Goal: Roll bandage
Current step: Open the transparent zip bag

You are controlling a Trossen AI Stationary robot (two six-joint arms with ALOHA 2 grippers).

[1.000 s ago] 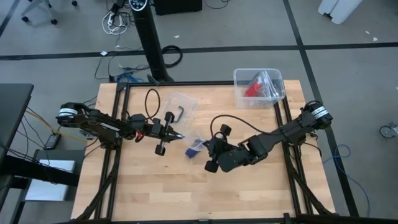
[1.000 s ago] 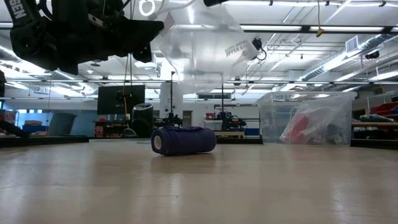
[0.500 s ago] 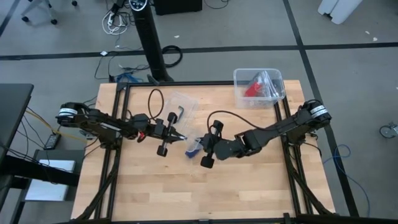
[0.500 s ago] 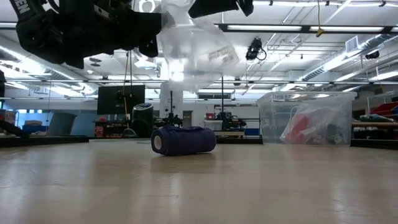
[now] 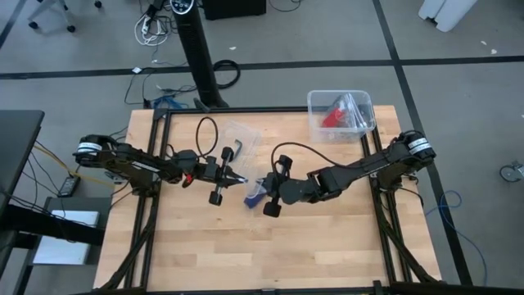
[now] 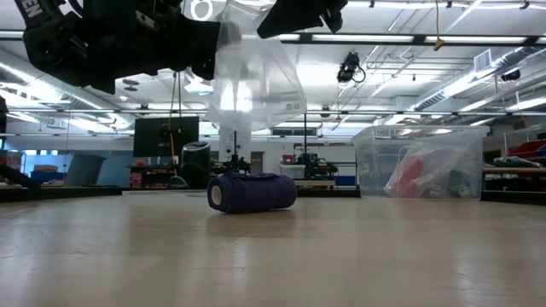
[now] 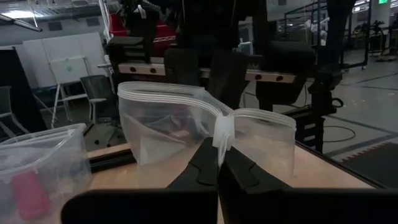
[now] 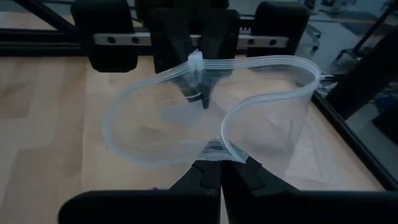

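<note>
The bandage (image 6: 252, 193) lies rolled on the tabletop below both hands, left hand (image 7: 219, 163) and right hand (image 8: 219, 167) each clamped on the open bag's (image 8: 186, 118) rim, so bagging remains.

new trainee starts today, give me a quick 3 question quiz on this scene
1. True or false: the bandage lies unrolled across the table.
2. What do the left gripper and right gripper both pinch?
A. the clear plastic bag
B. the clear bin
C. a cable
3. Fill in: in the low view the bag hangs ___ the bandage.

Key:
1. False: it is a rolled blue cylinder lying on the wood.
2. A: each shut gripper pinches the bag's rim, on opposite sides.
3. above
</note>
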